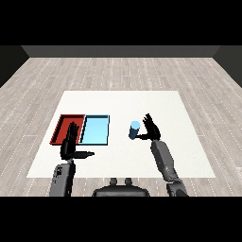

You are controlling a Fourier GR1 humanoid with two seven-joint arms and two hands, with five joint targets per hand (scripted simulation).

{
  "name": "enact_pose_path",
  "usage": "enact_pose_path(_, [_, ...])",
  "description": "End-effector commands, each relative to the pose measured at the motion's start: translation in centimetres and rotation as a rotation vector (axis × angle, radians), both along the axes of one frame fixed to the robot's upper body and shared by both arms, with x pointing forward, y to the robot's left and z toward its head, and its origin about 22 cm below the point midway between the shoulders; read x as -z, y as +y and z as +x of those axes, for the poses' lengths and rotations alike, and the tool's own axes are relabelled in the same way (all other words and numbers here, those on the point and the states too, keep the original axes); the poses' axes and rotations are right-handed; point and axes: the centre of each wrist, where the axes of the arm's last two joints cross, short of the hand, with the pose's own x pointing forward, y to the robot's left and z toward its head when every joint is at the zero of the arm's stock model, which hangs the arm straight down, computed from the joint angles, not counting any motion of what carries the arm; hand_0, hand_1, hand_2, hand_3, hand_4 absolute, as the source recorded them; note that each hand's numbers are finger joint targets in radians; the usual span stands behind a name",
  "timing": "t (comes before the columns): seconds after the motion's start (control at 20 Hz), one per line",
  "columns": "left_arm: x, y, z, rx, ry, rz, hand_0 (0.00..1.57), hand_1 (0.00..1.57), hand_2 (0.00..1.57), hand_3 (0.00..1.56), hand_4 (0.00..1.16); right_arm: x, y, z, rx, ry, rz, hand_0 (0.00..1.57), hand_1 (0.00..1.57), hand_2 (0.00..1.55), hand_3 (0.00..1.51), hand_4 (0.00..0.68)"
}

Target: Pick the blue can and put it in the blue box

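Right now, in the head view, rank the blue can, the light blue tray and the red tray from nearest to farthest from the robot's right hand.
1. Blue cylindrical can: upright, just left of the right hand.
2. Light blue tray: farther left.
3. Red tray: far left, partly behind the left hand.

Bare test room, lab-like. Grey wood-plank floor (118,71) and dark walls (118,51) surround one white table (189,142). Its only fixtures: a red tray (60,128) and a light blue tray (96,130) side by side.
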Motion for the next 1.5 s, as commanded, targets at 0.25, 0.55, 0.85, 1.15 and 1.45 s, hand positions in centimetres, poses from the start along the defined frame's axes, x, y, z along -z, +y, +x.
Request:
enact_pose_path(0.25, [-0.7, -0.2, 1.9, 0.001, -0.004, -0.017, 0.0, 0.0, 0.0, 0.0, 0.0, 0.4, 3.3, 1.3, -0.018, 0.036, -0.072, 0.0, 0.0, 0.0, 0.0, 0.0])
enact_pose_path(0.55, [0.5, -1.5, 1.5, 0.0, 0.018, -0.002, 0.0, 0.0, 0.0, 0.0, 0.0, -1.0, 4.7, 1.9, -0.024, 0.032, -0.088, 0.0, 0.0, 0.0, 0.0, 0.0])
enact_pose_path(0.85, [-0.8, 0.3, -3.0, -0.009, -0.009, -0.016, 0.0, 0.0, 0.0, 0.0, 0.0, 0.3, 5.5, 3.5, -0.019, 0.069, -0.097, 0.0, 0.0, 0.0, 0.0, 0.0])
enact_pose_path(1.15, [0.1, -0.1, 0.9, 0.0, -0.013, -0.033, 0.0, 0.0, 0.0, 0.0, 0.0, 1.1, 6.5, 3.5, -0.048, 0.061, -0.116, 0.0, 0.0, 0.0, 0.0, 0.0])
enact_pose_path(1.45, [-0.7, 0.6, 0.3, -0.019, -0.022, -0.031, 0.0, 0.0, 0.0, 0.0, 0.0, 1.8, 7.1, 2.8, -0.06, 0.085, -0.124, 0.0, 0.0, 0.0, 0.0, 0.0])
